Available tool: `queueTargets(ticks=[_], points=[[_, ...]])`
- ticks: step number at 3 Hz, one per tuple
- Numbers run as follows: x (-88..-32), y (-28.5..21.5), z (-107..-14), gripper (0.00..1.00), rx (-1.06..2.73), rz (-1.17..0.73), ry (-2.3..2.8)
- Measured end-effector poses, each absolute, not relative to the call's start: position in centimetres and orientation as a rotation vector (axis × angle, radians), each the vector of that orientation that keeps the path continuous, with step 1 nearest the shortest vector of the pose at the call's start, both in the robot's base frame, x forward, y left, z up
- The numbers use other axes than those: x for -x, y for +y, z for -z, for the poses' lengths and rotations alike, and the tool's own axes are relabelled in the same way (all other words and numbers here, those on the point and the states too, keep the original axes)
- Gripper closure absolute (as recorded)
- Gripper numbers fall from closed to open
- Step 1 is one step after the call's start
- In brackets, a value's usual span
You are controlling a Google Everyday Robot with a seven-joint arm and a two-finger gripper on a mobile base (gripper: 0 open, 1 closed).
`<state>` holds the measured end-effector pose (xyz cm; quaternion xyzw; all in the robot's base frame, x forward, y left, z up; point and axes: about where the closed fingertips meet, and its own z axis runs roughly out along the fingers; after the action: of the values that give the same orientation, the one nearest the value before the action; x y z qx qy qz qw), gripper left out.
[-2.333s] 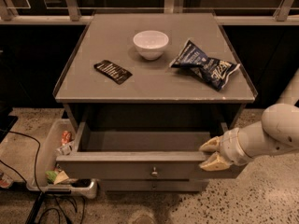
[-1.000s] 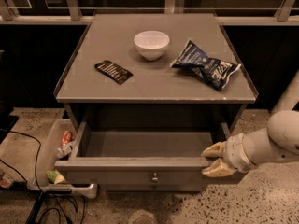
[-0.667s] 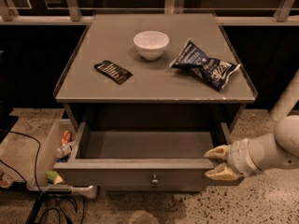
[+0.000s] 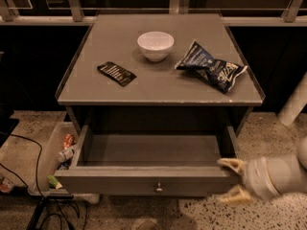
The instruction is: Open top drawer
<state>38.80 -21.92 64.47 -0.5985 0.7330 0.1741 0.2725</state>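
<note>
The top drawer (image 4: pixel 144 180) of the grey cabinet stands pulled far out toward me. Its plain grey box interior (image 4: pixel 151 150) shows nothing inside. A small round metal knob (image 4: pixel 159 188) sits at the centre of its flat front. My gripper (image 4: pixel 231 180), with yellowish fingers (image 4: pixel 230 164), is at the drawer's right front corner. The upper finger lies at the top edge of the front and the lower finger (image 4: pixel 235 195) below it. The fingers are spread apart and hold nothing.
On the cabinet top (image 4: pixel 158 87) are a white bowl (image 4: pixel 155 44), a dark chip bag (image 4: pixel 211 71) and a flat black packet (image 4: pixel 116 73). A clear bin (image 4: pixel 50 164) with small items sits on the floor at left, with cables (image 4: pixel 29 176) near it.
The drawer has slid further out toward me. My gripper has moved out toward me with the drawer's front corner.
</note>
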Motion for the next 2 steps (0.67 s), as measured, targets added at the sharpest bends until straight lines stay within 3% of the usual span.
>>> queueTargets(ticks=[2], points=[[-35.6, -21.1, -65.5, 0.96, 1.63, -0.518, 1.934]])
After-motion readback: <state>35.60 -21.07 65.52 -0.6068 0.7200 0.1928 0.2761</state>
